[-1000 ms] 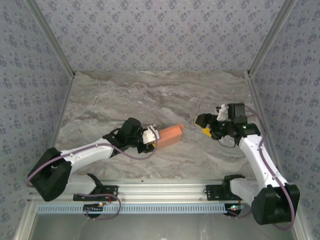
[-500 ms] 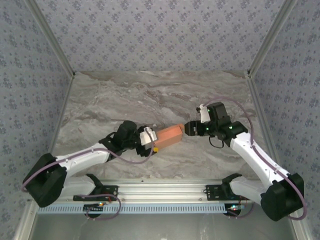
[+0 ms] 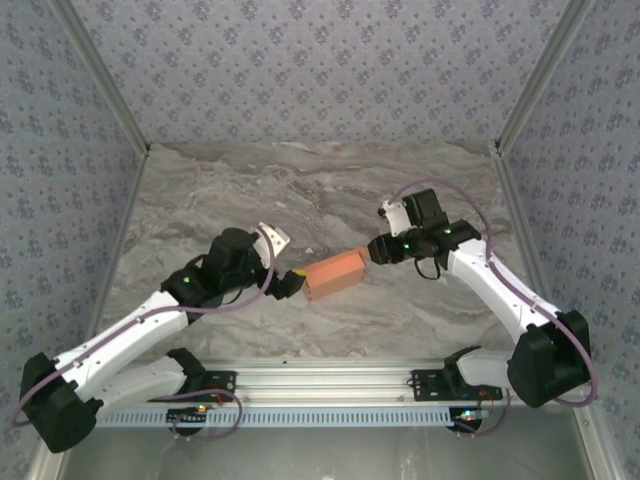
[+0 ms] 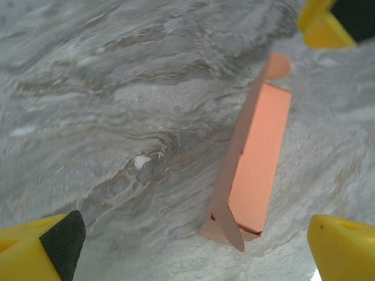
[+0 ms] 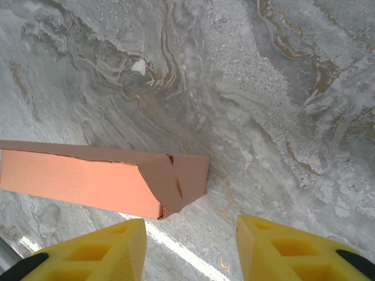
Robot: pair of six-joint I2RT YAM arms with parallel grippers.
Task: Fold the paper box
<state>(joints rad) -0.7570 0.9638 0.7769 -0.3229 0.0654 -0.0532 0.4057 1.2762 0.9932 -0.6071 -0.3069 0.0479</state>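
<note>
Top external: paper box [image 3: 336, 276] lengthwise left-right, right end farther.

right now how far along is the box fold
Done: the paper box is formed into a rectangular shape, lying on the table. In hand: nothing gripped; left gripper and right gripper are open, one at each end. To do: the end flap by the left gripper stands ajar, untucked.
</note>
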